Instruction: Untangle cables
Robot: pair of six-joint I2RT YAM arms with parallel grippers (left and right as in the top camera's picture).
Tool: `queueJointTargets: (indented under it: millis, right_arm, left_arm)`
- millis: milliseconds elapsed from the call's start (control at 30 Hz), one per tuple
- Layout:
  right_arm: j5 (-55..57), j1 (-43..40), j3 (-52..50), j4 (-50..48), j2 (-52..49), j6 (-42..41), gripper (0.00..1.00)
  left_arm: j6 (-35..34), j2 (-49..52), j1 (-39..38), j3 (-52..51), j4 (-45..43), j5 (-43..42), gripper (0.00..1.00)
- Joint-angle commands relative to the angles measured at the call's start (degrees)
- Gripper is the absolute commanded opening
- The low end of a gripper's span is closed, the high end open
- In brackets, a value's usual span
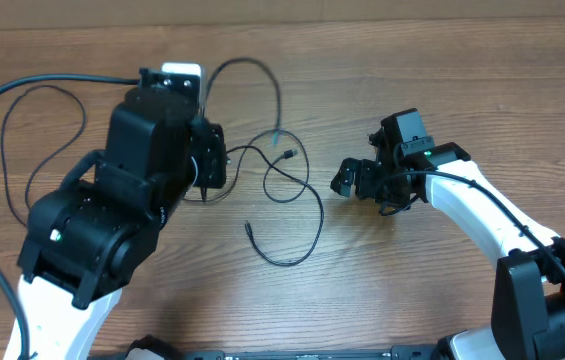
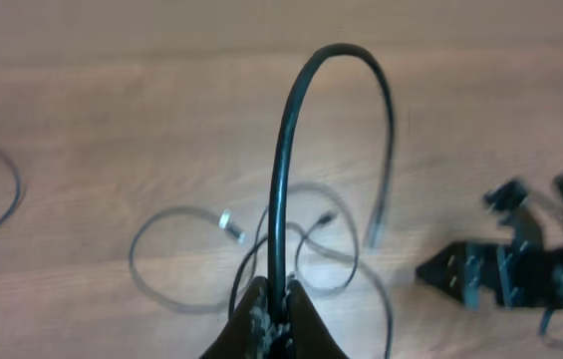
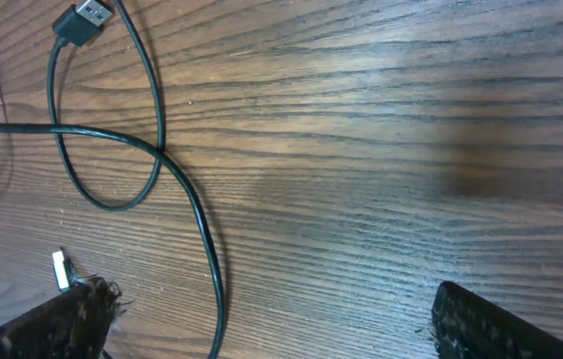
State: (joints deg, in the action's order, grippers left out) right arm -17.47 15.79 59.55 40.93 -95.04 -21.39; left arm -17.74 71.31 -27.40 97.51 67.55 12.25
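Observation:
Several thin black cables lie in a loose tangle point(image 1: 284, 263) at the table's middle. My left gripper point(image 1: 205, 185) is at the tangle's left edge. In the left wrist view it point(image 2: 279, 304) is shut on one cable point(image 2: 283, 160), which arches up and over and comes down to a plug end point(image 2: 376, 235). My right gripper point(image 1: 347, 180) is just right of the tangle. In the right wrist view its fingers point(image 3: 271, 329) are wide open and low over the wood. A cable strand point(image 3: 206, 259) runs between them, untouched. A USB plug point(image 3: 82, 22) lies farther out.
A thicker black wire point(image 1: 7, 150) loops at the far left. The table is bare wood point(image 1: 442, 80).

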Motion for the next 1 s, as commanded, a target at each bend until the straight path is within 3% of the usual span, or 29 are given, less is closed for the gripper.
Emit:
queueJointTargets:
  millis: [0, 167, 333, 500, 733, 967]
  right_arm:
    - [3.7, 0.0, -0.3, -0.1, -0.2, -0.3, 1.0]
    - [12.6, -0.6, -0.3, 0.2, -0.2, -7.4, 1.0]
    - [15.5, -3.1, -0.3, -0.2, -0.2, -7.8, 1.0]
    - [15.5, -5.9, -0.3, 0.8, -0.2, -7.8, 1.0]
    - [15.5, -6.0, -0.3, 0.7, -0.2, -7.8, 1.0]
    - [15.5, -6.0, -0.3, 0.7, -0.2, -7.8, 1.0]
  left_arm:
    - [2.1, 3.0, 0.0, 0.7, 3.5, -4.7, 0.04]
    - [7.4, 9.6, 0.0, -0.1, 10.8, -13.9, 0.04]
    - [14.2, 17.8, 0.0, -1.3, 17.2, -21.6, 0.04]
    - [16.2, 27.9, -0.2, -2.2, 21.1, -23.8, 0.04]
    - [22.1, 38.1, -2.1, -2.3, 21.1, -35.5, 0.05]
    - [25.0, 42.9, -5.4, -3.0, 20.5, -36.5, 0.05]
